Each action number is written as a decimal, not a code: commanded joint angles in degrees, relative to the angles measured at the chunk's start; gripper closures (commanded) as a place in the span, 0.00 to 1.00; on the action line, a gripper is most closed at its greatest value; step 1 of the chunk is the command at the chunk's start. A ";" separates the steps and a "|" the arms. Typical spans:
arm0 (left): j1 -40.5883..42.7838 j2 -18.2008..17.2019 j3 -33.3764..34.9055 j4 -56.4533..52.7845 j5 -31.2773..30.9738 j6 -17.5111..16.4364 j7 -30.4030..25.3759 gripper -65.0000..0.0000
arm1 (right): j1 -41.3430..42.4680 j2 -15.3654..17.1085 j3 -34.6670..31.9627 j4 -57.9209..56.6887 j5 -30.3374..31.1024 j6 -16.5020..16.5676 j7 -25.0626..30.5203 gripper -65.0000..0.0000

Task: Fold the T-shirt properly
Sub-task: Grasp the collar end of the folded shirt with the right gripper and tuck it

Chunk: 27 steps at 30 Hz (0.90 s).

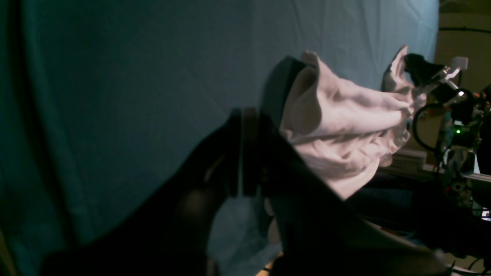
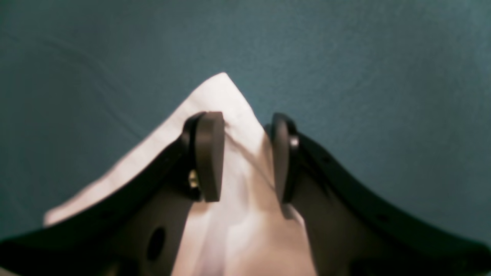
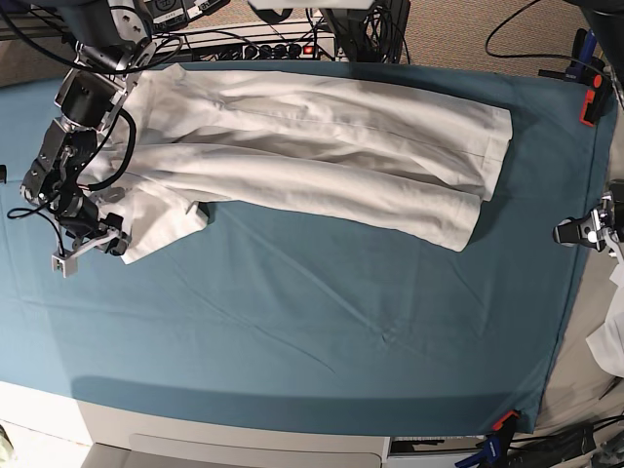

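Across wide teal cloth-covered table: large wrinkled white cotton T-shirt, roughly folded lengthwise along far side. At its left corner, black right gripper, jaws parted, straddling fabric point. Left gripper: shut tight, empty.

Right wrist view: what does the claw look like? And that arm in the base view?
Right claw: two matte black curved fingers, each ending in a flat oval black pad, with a small brass-coloured screw beside one pad. In the base view the right arm is silver-grey metal blocks with black joints, looping black cables and a white bracket near its tip.
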 commanded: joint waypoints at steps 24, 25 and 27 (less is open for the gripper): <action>-1.40 -1.60 -0.24 0.79 -1.34 -0.28 -0.12 0.96 | -21.24 0.83 0.11 39.21 21.11 6.86 -11.52 1.00; -1.40 -1.60 -0.24 0.79 -1.34 -0.28 -0.12 0.96 | -23.65 0.83 0.11 42.25 21.11 6.86 -11.50 1.00; -1.40 -1.60 -0.24 0.79 -1.34 -0.28 -0.12 0.96 | -28.28 0.68 0.13 47.23 21.16 6.82 -11.45 1.00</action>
